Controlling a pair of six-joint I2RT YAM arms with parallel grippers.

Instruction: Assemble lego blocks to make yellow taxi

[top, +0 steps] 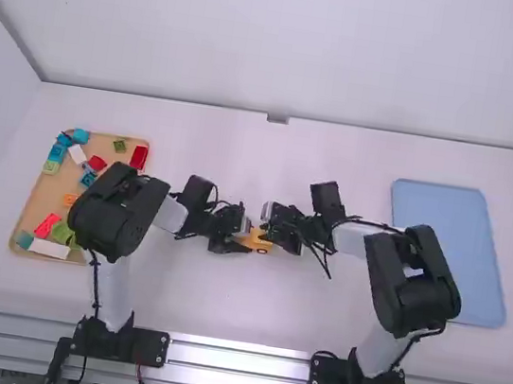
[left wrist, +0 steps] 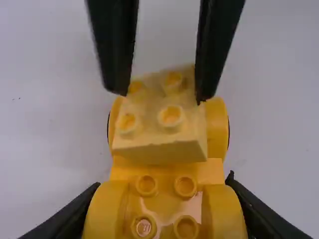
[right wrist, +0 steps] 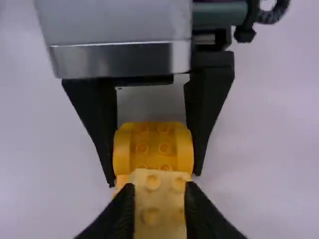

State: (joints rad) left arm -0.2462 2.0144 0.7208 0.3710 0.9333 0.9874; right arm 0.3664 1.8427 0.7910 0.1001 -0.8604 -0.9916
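Note:
Near the table's middle, my left gripper [top: 237, 238] meets my right gripper [top: 273, 223] over the yellow taxi base [top: 257, 245]. In the left wrist view the left gripper [left wrist: 164, 204] is shut on the base [left wrist: 166, 189], one finger at each side of its rounded fenders. A pale yellow block [left wrist: 159, 124] with studs on top sits over the base's far end, tilted; whether it touches the base I cannot tell. In the right wrist view the right gripper [right wrist: 159, 199] is shut on that block [right wrist: 159, 201], with the base's fenders [right wrist: 153, 147] beyond it.
On the left of the table stands a tan tray [top: 37, 204] with several loose blocks, among them a red one [top: 139, 156] and a green one [top: 62, 233]. A blue tray [top: 449, 252] lies at the right. The left forearm passes close to the tan tray.

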